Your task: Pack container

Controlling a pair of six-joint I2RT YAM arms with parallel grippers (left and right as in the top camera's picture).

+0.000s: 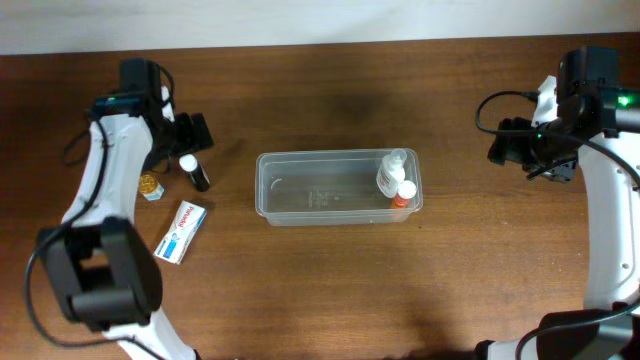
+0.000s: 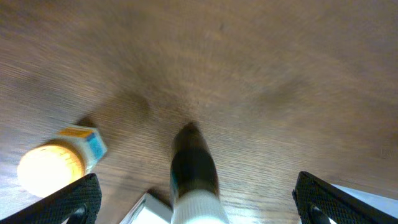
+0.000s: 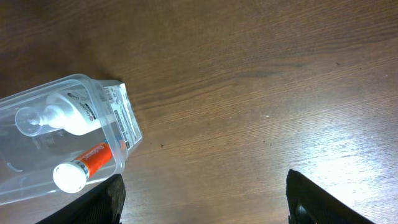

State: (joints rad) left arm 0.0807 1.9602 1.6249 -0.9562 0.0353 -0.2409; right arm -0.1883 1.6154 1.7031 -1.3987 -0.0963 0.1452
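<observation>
The clear rectangular container (image 1: 320, 188) sits mid-table and shows in the right wrist view (image 3: 118, 134). It holds a white bottle (image 1: 392, 170) and an orange tube with a white cap (image 1: 403, 193). A dark bottle with a white cap (image 1: 194, 172) lies left of it. My left gripper (image 1: 190, 137) is open above this bottle, whose body (image 2: 194, 174) lies below the fingers without touching them. My right gripper (image 1: 530, 150) is open and empty over bare wood, right of the container.
A small yellow-capped jar (image 1: 150, 185) and a white, blue and red box (image 1: 181, 231) lie left of the container. The jar (image 2: 53, 165) and a box corner (image 2: 149, 211) show in the left wrist view.
</observation>
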